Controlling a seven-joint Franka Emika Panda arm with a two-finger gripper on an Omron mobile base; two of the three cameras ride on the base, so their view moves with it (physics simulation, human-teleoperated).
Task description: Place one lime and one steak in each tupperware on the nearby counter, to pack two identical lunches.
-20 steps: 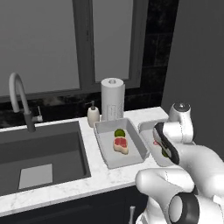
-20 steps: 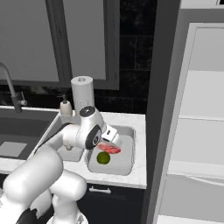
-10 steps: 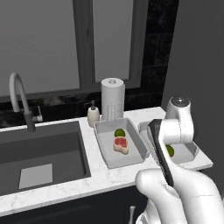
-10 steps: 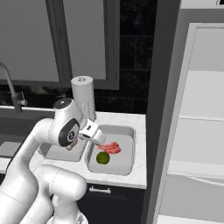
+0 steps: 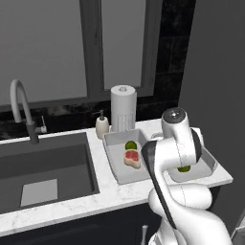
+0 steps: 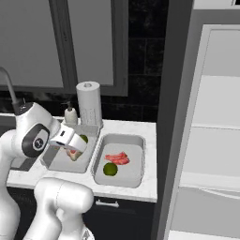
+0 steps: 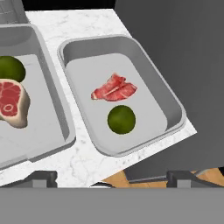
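Two light-grey tupperware trays stand side by side on the white counter [image 7: 85,22]. The left tupperware [image 7: 51,114] holds a lime [image 7: 8,68] and a thick steak [image 7: 11,103]. In the right tupperware [image 7: 151,83] lie a flat pink-red steak [image 7: 114,89] and another lime [image 7: 121,119]. My gripper [image 7: 112,180] hangs open and empty above the counter's front edge, between the two trays. From the right base view the hand [image 6: 70,139] hovers over the left tupperware [image 6: 61,161], partly covering its steak [image 6: 73,155]. The arm hides part of the right tupperware [image 5: 208,165].
A paper towel roll [image 5: 123,108] and a soap bottle [image 5: 101,127] stand behind the trays. The dark sink [image 5: 43,167] with its faucet [image 5: 21,111] lies to the left. A tall white fridge [image 6: 213,122] with open shelves rises on the right.
The hand has drawn back and swung left, from above the right tupperware to above the counter's front edge, between the two trays. The jaws stayed open and empty. Food in both trays has not moved.
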